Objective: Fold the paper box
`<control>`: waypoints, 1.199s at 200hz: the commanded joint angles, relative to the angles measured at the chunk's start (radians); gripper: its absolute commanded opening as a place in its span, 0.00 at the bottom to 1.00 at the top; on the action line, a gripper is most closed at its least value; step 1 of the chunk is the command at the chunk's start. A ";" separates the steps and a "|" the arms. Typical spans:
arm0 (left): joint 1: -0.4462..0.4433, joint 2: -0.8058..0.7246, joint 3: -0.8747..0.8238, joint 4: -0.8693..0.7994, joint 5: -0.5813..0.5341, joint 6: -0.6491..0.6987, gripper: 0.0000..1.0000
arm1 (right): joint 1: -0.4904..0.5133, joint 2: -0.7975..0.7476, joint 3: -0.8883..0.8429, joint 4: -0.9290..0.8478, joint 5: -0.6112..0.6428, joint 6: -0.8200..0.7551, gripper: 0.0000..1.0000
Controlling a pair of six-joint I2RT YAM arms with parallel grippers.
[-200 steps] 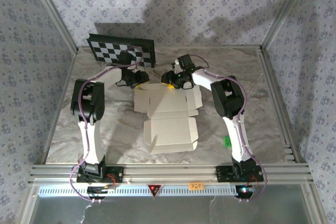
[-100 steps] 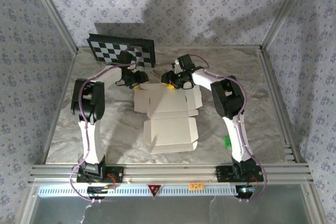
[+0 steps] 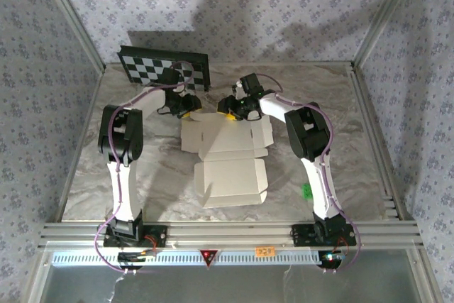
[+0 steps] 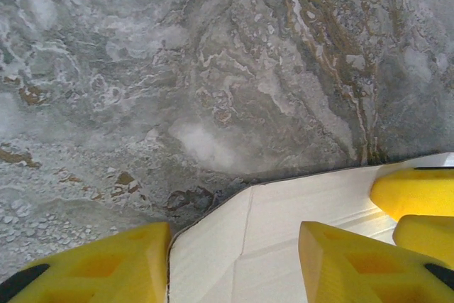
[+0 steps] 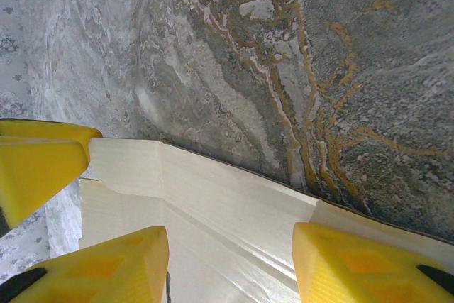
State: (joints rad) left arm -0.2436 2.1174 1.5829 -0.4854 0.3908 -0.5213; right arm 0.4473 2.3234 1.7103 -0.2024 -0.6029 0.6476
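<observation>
The paper box [image 3: 228, 160] is a white die-cut sheet lying unfolded in the middle of the marble table, flaps spread at its far end. My left gripper [image 3: 190, 106] hangs at the far left corner flap. In the left wrist view it [image 4: 234, 246] is open, one yellow finger off the flap's edge and the other over the white flap [image 4: 284, 218]. My right gripper [image 3: 228, 108] is beside it at the far edge. It [image 5: 230, 243] is open too, both fingers over the creased flap [image 5: 234, 211]. Nothing is pinched.
A black-and-white checkerboard panel [image 3: 164, 67] leans at the back left, just behind the left gripper. A small green object [image 3: 306, 191] lies near the right arm's base. The two grippers stand close together; the right one's yellow fingers [image 4: 415, 193] show in the left wrist view.
The left arm has shifted slightly, its gripper edging toward the far side by the box's corner. The right arm and the box have not moved.
</observation>
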 commanded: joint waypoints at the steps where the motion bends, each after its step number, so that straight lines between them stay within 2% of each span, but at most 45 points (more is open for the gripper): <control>1: -0.012 0.009 0.047 -0.036 0.032 -0.005 0.49 | 0.002 0.026 -0.031 -0.087 0.034 0.004 0.51; 92: -0.063 0.034 0.101 -0.028 0.074 -0.018 0.40 | 0.004 0.025 -0.032 -0.087 0.029 0.002 0.51; 130: -0.077 0.067 0.103 -0.004 0.091 -0.035 0.35 | 0.002 0.025 -0.034 -0.087 0.026 -0.002 0.46; 192: -0.082 0.097 0.055 0.090 0.151 -0.083 0.29 | 0.001 0.025 -0.041 -0.087 0.023 -0.002 0.43; 240: -0.085 0.115 0.032 0.097 0.142 -0.078 0.27 | -0.001 0.025 -0.049 -0.082 0.023 -0.001 0.41</control>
State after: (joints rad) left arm -0.3145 2.1960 1.6417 -0.4023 0.4904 -0.5892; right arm 0.4435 2.3234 1.7012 -0.2050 -0.5987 0.6472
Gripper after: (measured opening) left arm 0.270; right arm 0.417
